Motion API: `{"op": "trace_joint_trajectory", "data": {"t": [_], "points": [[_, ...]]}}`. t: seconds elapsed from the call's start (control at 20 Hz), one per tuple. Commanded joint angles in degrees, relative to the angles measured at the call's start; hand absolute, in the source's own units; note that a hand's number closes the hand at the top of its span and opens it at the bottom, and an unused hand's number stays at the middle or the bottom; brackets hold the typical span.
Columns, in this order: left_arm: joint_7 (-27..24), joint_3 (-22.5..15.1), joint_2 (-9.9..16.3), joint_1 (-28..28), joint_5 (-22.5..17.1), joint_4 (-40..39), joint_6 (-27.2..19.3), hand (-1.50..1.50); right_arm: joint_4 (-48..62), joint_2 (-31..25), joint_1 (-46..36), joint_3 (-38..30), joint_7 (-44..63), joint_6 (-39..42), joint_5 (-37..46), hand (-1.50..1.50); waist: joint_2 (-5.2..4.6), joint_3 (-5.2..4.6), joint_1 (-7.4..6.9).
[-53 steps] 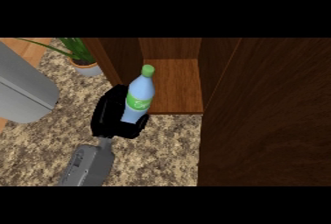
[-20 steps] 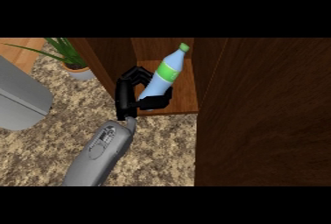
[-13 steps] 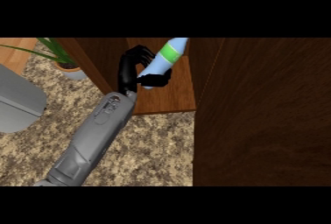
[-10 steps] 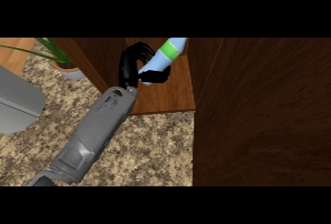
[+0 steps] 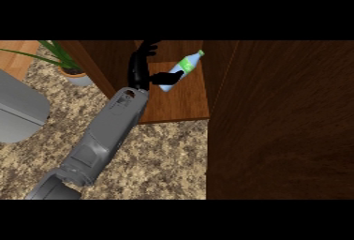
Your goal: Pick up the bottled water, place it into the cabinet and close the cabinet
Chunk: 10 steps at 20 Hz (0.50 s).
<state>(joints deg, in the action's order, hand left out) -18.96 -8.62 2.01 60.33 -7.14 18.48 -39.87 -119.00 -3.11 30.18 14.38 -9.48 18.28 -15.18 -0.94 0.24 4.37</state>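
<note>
The bottled water [image 5: 184, 69], clear with a green label and green cap, lies tilted inside the open cabinet, cap pointing up and right, over the wooden shelf [image 5: 181, 102]. My left hand [image 5: 142, 66] reaches into the cabinet just left of the bottle. Its fingers stretch straight up and away from the bottle, while the thumb [image 5: 170, 77] lies against the bottle's lower end. The hand looks open. My right hand does not show.
The cabinet's dark wooden door [image 5: 283, 122] stands open and fills the right side. A potted plant [image 5: 69, 63] sits left of the cabinet on the floor. A grey rounded object [image 5: 17, 112] lies at the left edge.
The left arm pushed farther into the cabinet with the bottle. The fingers, curled round the bottle before, have straightened, and the bottle now lies lower and more tilted on the shelf.
</note>
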Motion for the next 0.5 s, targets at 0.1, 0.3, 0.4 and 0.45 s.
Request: {"op": "trace_joint_trajectory", "data": {"t": [0.1,0.3,0.4,0.45], "points": [[-2.60,2.61,2.38,1.91,-0.02,-7.30,0.61,-1.50,0.25,-0.77,-0.19,-1.21,-0.56,0.56,-0.69,-1.50,-0.63,-0.30,-0.19],[-5.21,3.58,4.51,1.05,-0.32,-8.66,1.86,-1.50,0.82,-0.05,0.00,0.28,-1.19,0.28,0.69,-1.50,-0.85,-0.33,-0.04],[-5.27,4.53,4.36,3.01,-0.90,-8.98,2.16,-1.50,0.12,-0.62,0.30,0.67,-0.66,0.54,1.02,-1.50,-0.90,-0.34,0.27],[-9.01,5.06,2.49,0.23,-1.42,-8.27,2.48,-1.50,-0.25,0.11,-0.57,0.29,1.03,-0.45,-0.67,-1.50,-0.84,-0.35,-0.34]]}}
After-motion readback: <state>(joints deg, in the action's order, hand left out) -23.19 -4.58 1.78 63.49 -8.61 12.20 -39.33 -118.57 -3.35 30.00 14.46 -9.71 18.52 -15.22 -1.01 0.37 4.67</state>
